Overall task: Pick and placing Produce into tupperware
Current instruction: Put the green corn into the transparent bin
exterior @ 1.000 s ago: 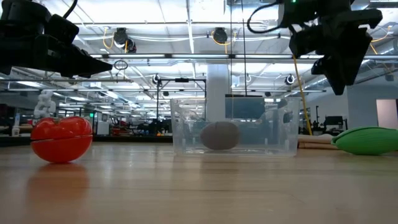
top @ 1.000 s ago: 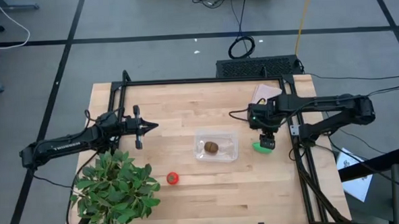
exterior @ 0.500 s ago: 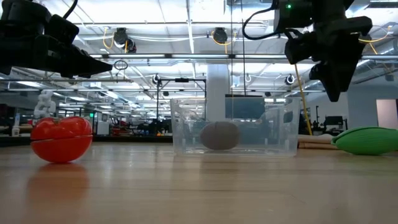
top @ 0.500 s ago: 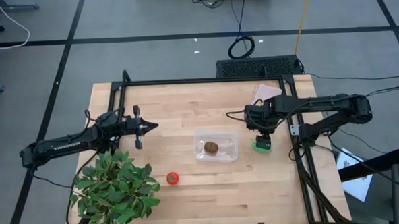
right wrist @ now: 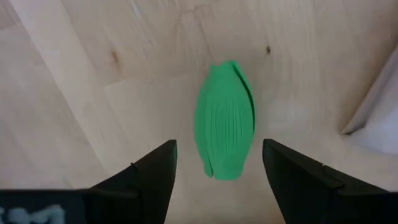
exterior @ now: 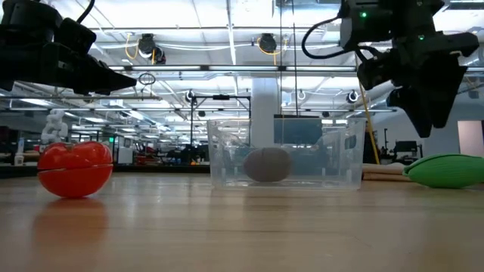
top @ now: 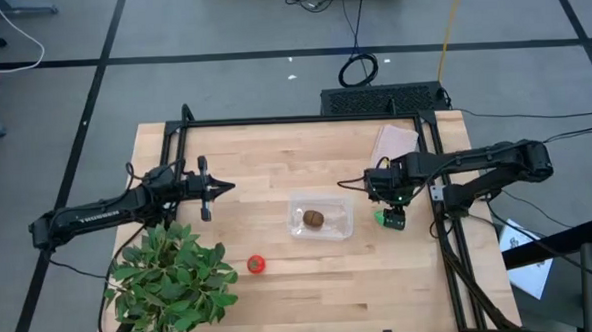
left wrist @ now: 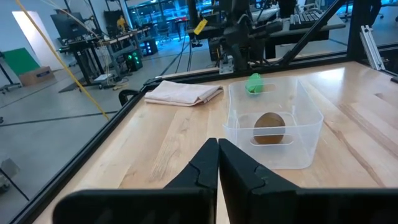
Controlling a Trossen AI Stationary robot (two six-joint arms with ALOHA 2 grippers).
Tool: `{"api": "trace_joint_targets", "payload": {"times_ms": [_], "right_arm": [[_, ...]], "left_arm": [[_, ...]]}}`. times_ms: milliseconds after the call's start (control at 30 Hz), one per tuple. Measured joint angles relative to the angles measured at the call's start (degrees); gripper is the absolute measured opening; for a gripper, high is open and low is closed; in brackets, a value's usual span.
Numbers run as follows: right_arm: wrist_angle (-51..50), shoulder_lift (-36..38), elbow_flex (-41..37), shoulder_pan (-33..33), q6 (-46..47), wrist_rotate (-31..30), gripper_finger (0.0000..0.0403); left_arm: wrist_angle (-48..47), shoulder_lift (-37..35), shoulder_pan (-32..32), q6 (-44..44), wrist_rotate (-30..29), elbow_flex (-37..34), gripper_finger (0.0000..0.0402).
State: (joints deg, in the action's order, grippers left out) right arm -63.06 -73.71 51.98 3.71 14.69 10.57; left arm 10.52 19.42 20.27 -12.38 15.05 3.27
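The green oblong piece [right wrist: 225,121] lies on the wood at the table's right [top: 389,221], right of the tupperware. My right gripper [right wrist: 219,146] hangs open just above it [exterior: 432,125], one finger on either side, touching nothing. The clear tupperware [top: 341,227] stands mid-table with the brown kiwi [top: 313,218] resting on its floor [exterior: 266,164]. The red tomato ball [top: 255,264] sits on the table nearer the front [exterior: 74,168]. My left gripper [top: 222,187] waits shut above the table's left part [left wrist: 217,146].
A large leafy plant [top: 171,282] fills the near left corner. A pinkish-tan folded cloth lies at the far right, behind the green piece. A black frame rail [top: 435,195] runs close along the right edge beside my right arm. Bare wood lies between tomato and tupperware.
My right gripper has come down toward the green piece, drifting first a little left and then right, and now stands lower over it. Its fingers have stayed apart. The produce and the tupperware have not moved.
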Motion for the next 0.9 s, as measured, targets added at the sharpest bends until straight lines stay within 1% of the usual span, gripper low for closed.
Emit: {"api": "trace_joint_targets", "payload": {"times_ms": [400, 600, 900], "right_arm": [[6.9, 0.0, -5.1, -1.2, 2.6, -0.1, 0.0229], [7.1, 0.0, -6.9, -1.2, 2.7, -1.0, 0.0228], [7.6, 0.0, -7.0, -1.2, 3.7, -1.6, 0.0229]], "left_arm": [[0.0, 0.0, 0.0, 0.1, 0.0, 0.0, 0.0017], [0.0, 0.0, 0.0, 0.1, 0.0, 0.0, 0.0017], [0.0, 0.0, 0.0, 0.1, 0.0, 0.0, 0.0017]]}}
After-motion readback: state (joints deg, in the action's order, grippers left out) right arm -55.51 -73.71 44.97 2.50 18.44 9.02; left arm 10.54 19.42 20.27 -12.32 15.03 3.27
